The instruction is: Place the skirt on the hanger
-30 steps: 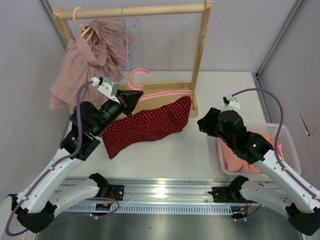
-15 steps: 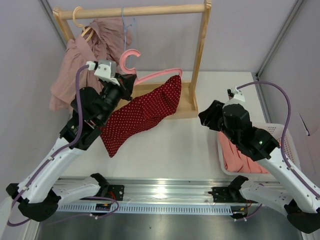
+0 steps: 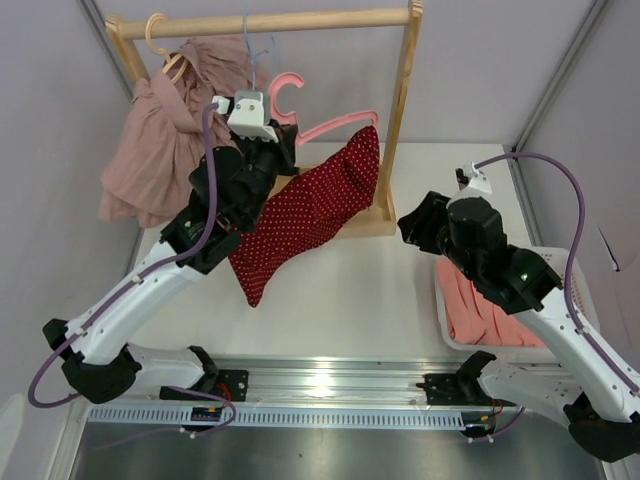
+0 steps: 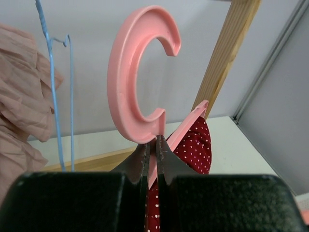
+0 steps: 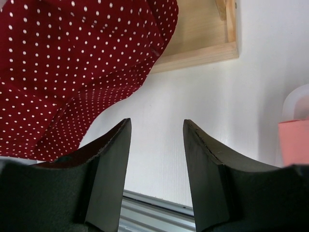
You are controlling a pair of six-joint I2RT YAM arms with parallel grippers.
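A red skirt with white dots [image 3: 310, 205] hangs from a pink plastic hanger [image 3: 335, 127]. My left gripper [image 3: 283, 140] is shut on the hanger's neck just below its hook [image 4: 133, 82] and holds it in the air under the wooden rail [image 3: 300, 20]. The skirt also shows in the left wrist view [image 4: 195, 145] and the right wrist view [image 5: 72, 72]. My right gripper [image 3: 412, 228] is open and empty, high over the table right of the skirt, with nothing between its fingers [image 5: 108, 169].
A wooden clothes rack stands at the back, with an upright post [image 3: 403, 100] and a base board [image 3: 365, 222]. A pink garment [image 3: 150, 140] hangs at its left. A thin blue wire hanger [image 4: 53, 96] hangs nearby. A white basket [image 3: 575, 270] with pink cloth sits at the right.
My left gripper has lifted the pink hanger and skirt up and to the right, toward the rail. The skirt's hem has risen off the table. My right arm has risen a little.
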